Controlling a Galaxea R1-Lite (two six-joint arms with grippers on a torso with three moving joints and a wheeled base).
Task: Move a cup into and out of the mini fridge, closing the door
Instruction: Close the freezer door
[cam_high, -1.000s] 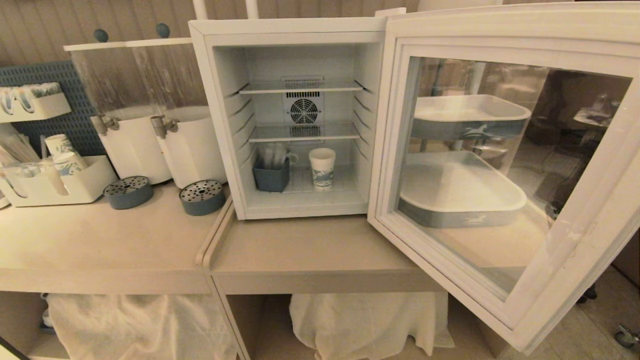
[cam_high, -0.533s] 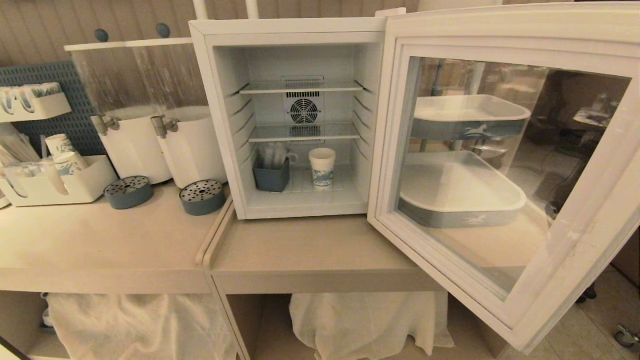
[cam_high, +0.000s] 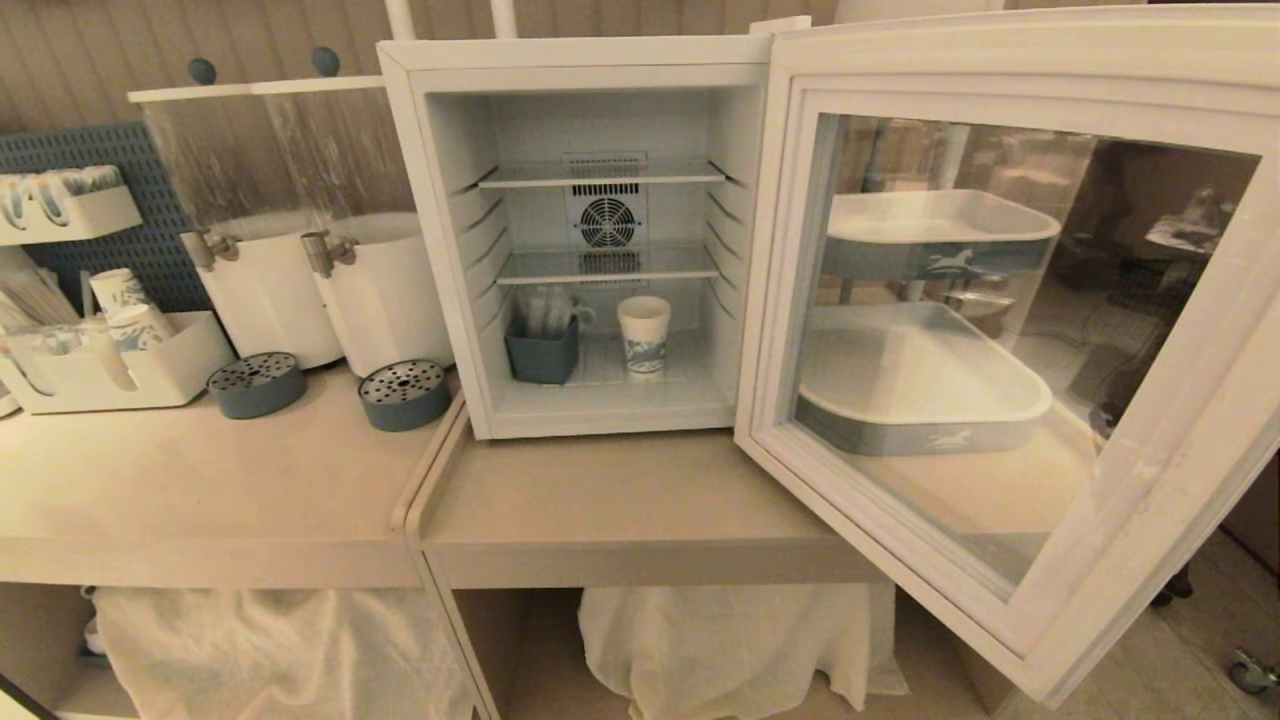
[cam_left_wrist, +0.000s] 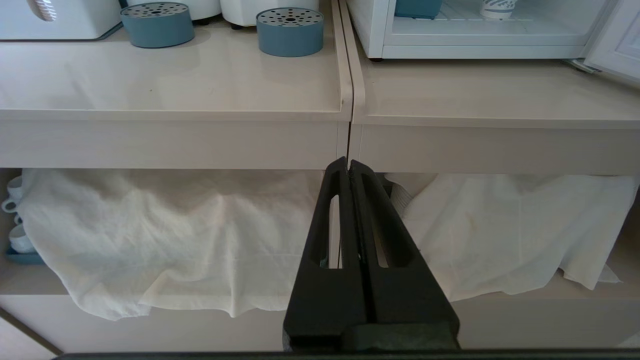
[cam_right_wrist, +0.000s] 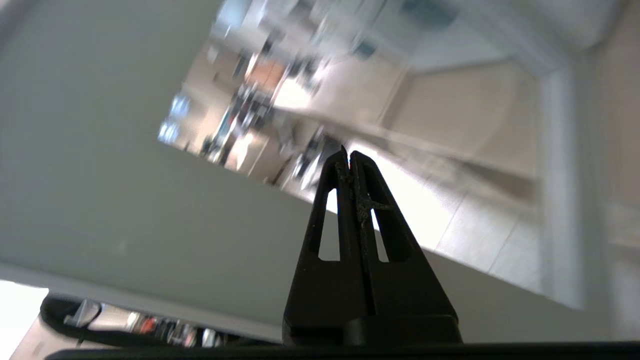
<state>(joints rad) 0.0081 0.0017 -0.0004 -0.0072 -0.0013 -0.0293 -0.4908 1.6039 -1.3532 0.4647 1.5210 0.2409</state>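
The mini fridge (cam_high: 430, 200) stands open on the counter. The cup (cam_high: 644, 336), white with a blue pattern, sits upright on its bottom wire shelf; its base also shows in the left wrist view (cam_left_wrist: 497, 6). The door (cam_high: 1150, 500) is swung wide out to the right, its glass window facing me. Neither arm shows in the head view. My right gripper (cam_right_wrist: 348, 156) is shut and empty, pointing at the door's pale grey frame (cam_right_wrist: 100, 175) and glass. Below the counter's front edge, my left gripper (cam_left_wrist: 348, 167) is parked, shut and empty.
A blue bin (cam_high: 543, 352) stands left of the cup inside the fridge. Left of the fridge are two drink dispensers (cam_high: 385, 290), two round drip trays (cam_high: 404, 394), and a caddy with paper cups (cam_high: 110, 370). Tiered trays (cam_high: 920, 400) show through the door glass. White cloths (cam_high: 730, 640) hang under the counter.
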